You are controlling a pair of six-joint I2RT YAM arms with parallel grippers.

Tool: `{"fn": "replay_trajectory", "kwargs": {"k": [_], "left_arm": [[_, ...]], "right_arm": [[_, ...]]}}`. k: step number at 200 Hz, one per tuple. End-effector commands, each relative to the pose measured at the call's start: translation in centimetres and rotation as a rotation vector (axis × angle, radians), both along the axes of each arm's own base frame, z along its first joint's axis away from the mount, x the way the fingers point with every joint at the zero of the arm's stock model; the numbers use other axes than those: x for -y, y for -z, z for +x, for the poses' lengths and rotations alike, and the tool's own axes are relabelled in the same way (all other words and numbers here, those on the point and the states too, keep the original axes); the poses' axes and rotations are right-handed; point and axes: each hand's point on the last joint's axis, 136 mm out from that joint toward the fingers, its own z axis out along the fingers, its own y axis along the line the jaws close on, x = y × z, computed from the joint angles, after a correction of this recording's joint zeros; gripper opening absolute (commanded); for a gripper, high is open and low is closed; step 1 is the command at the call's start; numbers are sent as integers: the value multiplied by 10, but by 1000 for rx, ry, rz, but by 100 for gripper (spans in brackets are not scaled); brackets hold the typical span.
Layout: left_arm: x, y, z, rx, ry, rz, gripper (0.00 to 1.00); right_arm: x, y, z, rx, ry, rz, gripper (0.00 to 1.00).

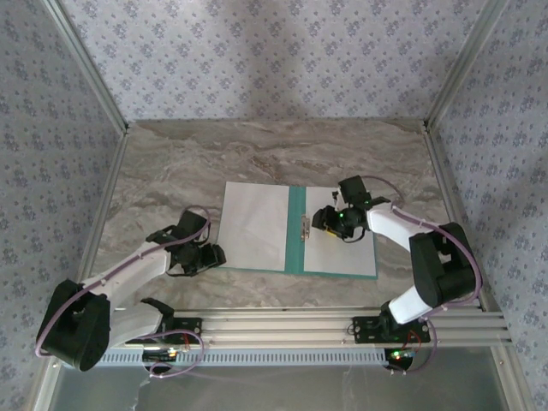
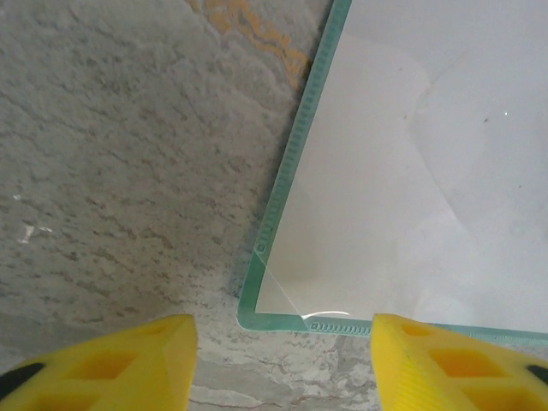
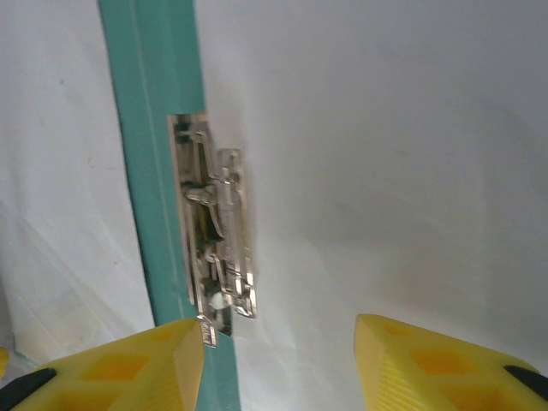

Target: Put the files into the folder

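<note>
Right jaws apart above metal clip [image 3: 214,231], open folder [image 1: 295,247], white files [image 1: 253,224] inside.

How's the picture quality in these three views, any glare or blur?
Top external view: soft, even light, sharp throughout. Left wrist view: the left gripper is blurred up close, and a small white glint sits on the folder at its near edge. Right wrist view: the metal clip gleams, and the right gripper is out of focus.
</note>
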Motion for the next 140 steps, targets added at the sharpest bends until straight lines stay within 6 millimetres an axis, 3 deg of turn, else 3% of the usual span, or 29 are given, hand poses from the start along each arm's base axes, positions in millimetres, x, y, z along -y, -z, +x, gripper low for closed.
{"fn": "replay_trajectory", "kwargs": {"k": [1, 85, 140], "left_arm": [[6, 5, -6, -30, -1, -33, 50], [9, 7, 4, 10, -31, -65, 39], [12, 3, 8, 34, -38, -91, 33]], "right_arm": [[-11, -9, 10, 18, 0, 7, 51], [-46, -14, 26, 31, -45, 19, 51], [-55, -8, 29, 15, -57, 15, 50]]}}
